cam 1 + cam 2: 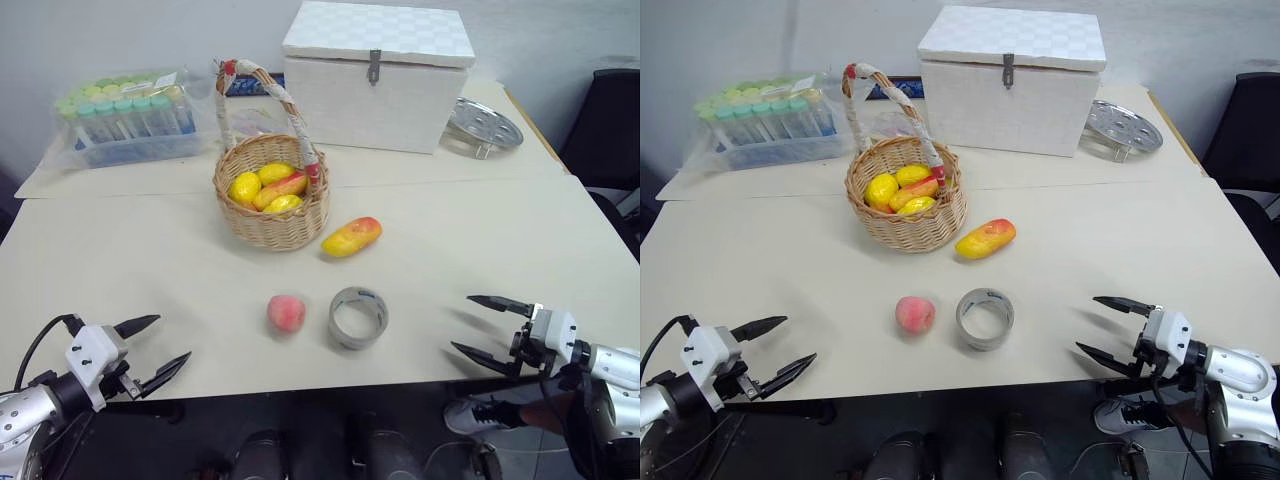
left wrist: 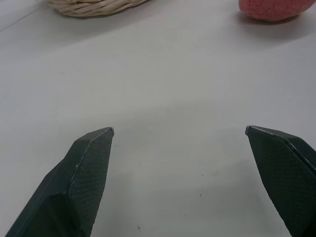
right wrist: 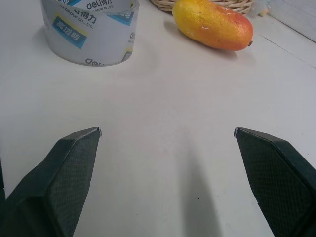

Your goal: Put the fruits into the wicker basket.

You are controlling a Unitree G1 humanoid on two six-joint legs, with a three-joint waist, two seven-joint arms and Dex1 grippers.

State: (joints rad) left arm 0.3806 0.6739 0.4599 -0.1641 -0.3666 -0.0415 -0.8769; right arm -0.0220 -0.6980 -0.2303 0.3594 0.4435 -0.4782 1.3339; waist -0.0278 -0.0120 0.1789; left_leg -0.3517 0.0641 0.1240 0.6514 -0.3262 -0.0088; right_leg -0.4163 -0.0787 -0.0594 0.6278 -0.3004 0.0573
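On the pale tabletop [image 1: 120, 270], the small round pink-red peach [image 1: 286, 313] lies just beside a grey-clear tape roll [image 1: 358, 318]. The elongated yellow mango with an orange-red end [image 1: 352, 237] lies just beside the round woven wicker basket [image 1: 272, 192], which holds yellow fruit. The left tool [image 1: 163, 349] and right tool [image 1: 474, 324] are both spread wide, empty, near the tabletop's front edge.

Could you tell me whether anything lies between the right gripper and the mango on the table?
Nothing visible does. The right gripper stands open over bare table, and the mango lies ahead with open surface between them. The tape roll sits off to the side of that line, beside the peach.
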